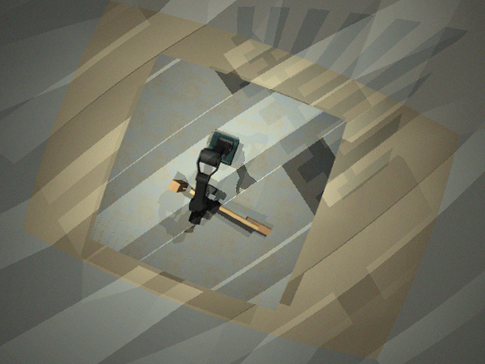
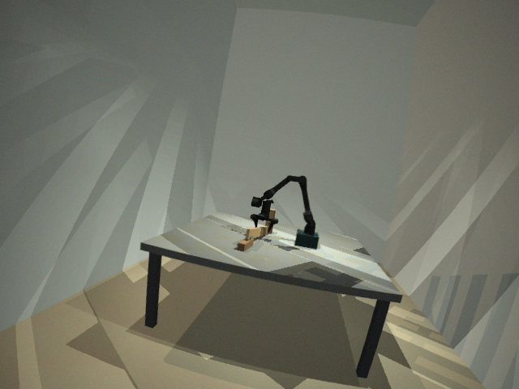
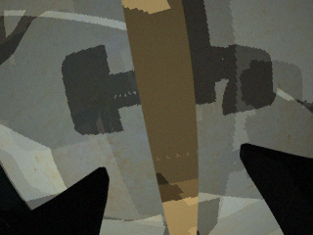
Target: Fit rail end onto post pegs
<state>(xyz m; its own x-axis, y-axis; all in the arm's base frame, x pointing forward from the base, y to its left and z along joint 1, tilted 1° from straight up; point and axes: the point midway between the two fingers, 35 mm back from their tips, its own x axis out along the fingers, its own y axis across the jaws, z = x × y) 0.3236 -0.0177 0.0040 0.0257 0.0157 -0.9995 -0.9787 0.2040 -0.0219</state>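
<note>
The long wooden rail (image 1: 237, 217) (image 2: 256, 232) (image 3: 159, 59) lies slanting across the table (image 1: 162, 106) (image 2: 201, 246). One end is at the low footboard block (image 1: 265, 230) (image 2: 245, 245). The other end is by the short wooden post (image 1: 175, 186) (image 2: 272, 213). The arm hides where the rail meets the post, so I cannot tell how the pegs sit. My gripper (image 1: 194, 218) (image 2: 256, 218) (image 3: 175, 164) is open wide and empty. It hangs just above the rail, with one dark finger on each side of it in the wrist view.
The arm's teal base (image 1: 224, 147) (image 2: 306, 239) stands on the table behind the rail. The table edges are far from the parts on every side. Patchy light and shadow lie across the table top and the floor.
</note>
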